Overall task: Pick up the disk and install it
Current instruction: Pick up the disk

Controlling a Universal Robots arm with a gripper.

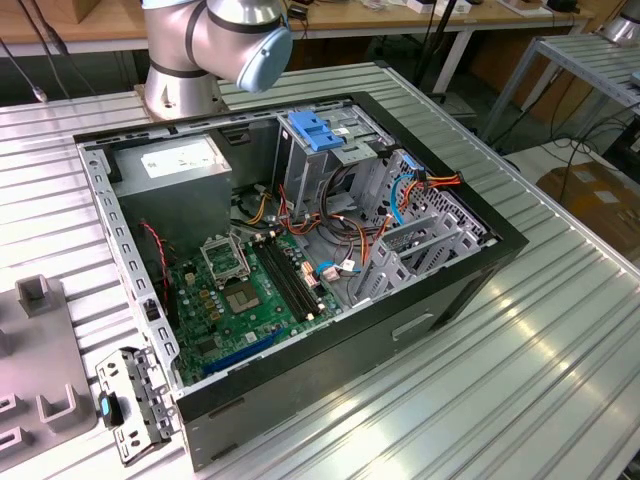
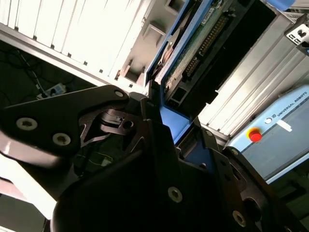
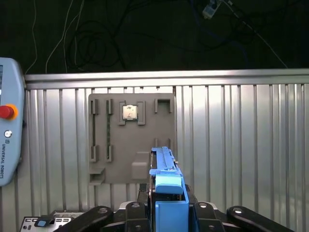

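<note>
The computer case (image 1: 350,340) is viewed obliquely from above in the exterior view, whose lower left shares the grey fixture plate (image 1: 35,370) (image 3: 130,145) with the first wrist view, aimed squarely at the table (image 3: 241,145) past the gripper (image 3: 168,205) clamping the disk (image 3: 166,181); the pendant (image 3: 9,130) (image 2: 285,145) is shared with the tilted, close-in second wrist view.

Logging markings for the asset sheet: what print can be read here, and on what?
On the pendant: one maker's name, brand print, so not quoted.
On the power supply sticker: too small to read.
On the motherboard: too small to read.
On the disk: no readable print; its board side shows in the second wrist view.
</note>
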